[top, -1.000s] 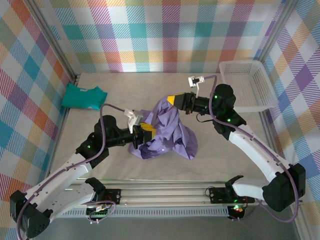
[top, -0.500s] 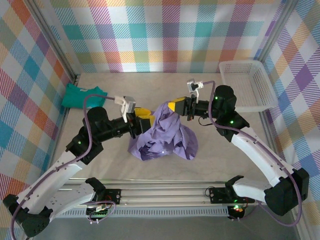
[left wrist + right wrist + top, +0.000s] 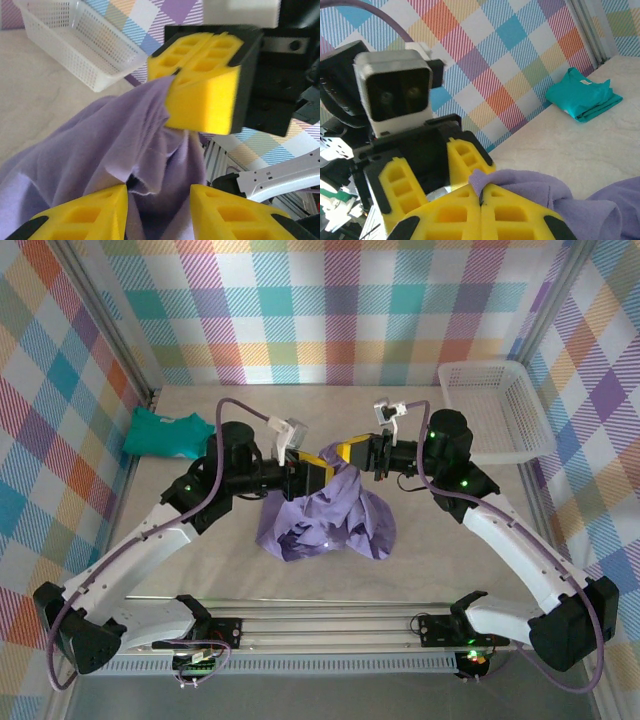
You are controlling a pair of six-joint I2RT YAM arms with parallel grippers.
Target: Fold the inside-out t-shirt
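Tabletop (image 3: 40, 100), left wrist view: right pincer (image 3: 172, 77) clamps t-shirt (image 3: 100, 145).

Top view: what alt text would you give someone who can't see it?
Over a crumpled purple t-shirt on a table, the robot's right gripper pinches a raised fold while the left gripper is open beside it. A folded teal garment lies at left, a white basket at right.
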